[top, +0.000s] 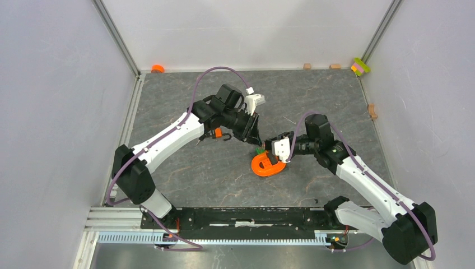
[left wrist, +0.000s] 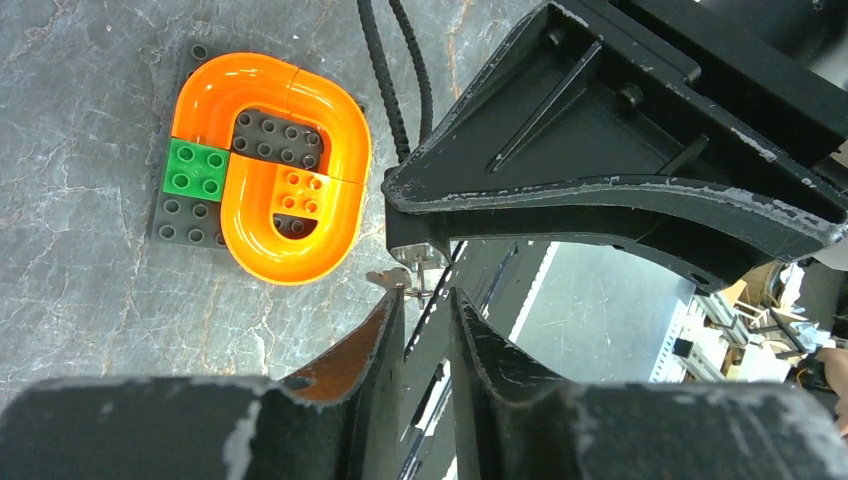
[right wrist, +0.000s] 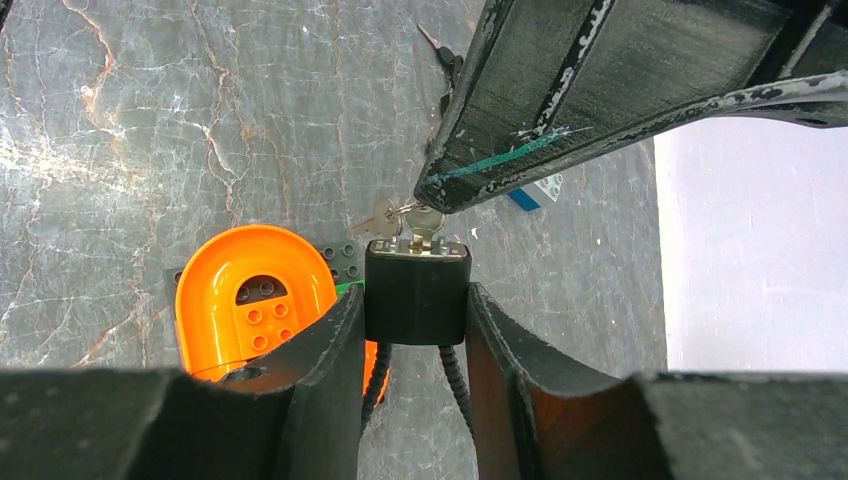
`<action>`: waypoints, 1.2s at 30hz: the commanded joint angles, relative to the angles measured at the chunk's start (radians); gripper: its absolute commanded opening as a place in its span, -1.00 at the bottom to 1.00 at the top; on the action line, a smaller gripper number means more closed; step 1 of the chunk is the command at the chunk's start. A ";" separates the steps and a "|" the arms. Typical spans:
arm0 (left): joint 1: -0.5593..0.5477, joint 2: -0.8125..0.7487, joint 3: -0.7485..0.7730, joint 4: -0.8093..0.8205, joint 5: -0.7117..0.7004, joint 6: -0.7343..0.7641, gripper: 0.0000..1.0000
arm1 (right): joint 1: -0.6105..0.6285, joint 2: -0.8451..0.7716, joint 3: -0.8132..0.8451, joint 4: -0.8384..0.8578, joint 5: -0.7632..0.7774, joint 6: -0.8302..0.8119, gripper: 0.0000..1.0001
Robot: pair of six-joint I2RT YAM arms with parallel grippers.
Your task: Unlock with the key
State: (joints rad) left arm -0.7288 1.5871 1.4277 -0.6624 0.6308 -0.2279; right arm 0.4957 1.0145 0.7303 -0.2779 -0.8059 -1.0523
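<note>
My right gripper is shut on the small black lock body, held above the table. Its thin black cable hangs below. Small silvery keys on a ring sit at the lock's top face. My left gripper meets the lock there, its fingers nearly closed on one silvery key edge-on. The key with the black head lies on the table beyond, also in the top view. The orange ring-shaped piece lies below both grippers.
A small orange padlock with a black shackle lies under the left arm. Small blocks and an orange cap sit along the back wall. A block is at the right wall. White walls enclose the table.
</note>
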 commanded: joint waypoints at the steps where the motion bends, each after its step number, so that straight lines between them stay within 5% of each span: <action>1: 0.003 0.000 0.011 0.029 0.021 0.001 -0.46 | 0.004 -0.017 0.011 0.051 0.000 -0.022 -1.00; 10: 0.002 0.015 0.013 0.029 0.029 -0.002 -0.54 | 0.004 -0.020 0.012 0.049 0.002 -0.022 -1.00; 22: 0.002 0.034 0.010 0.040 0.050 -0.023 -0.95 | 0.004 -0.021 0.008 0.068 0.005 0.000 -1.00; 36: 0.005 0.062 -0.045 0.164 0.089 -0.195 -0.95 | 0.006 -0.019 -0.018 0.138 0.007 0.058 -1.00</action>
State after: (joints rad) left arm -0.7212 1.6302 1.4033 -0.6029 0.6621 -0.3183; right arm 0.4953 1.0145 0.7105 -0.2623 -0.7715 -1.0172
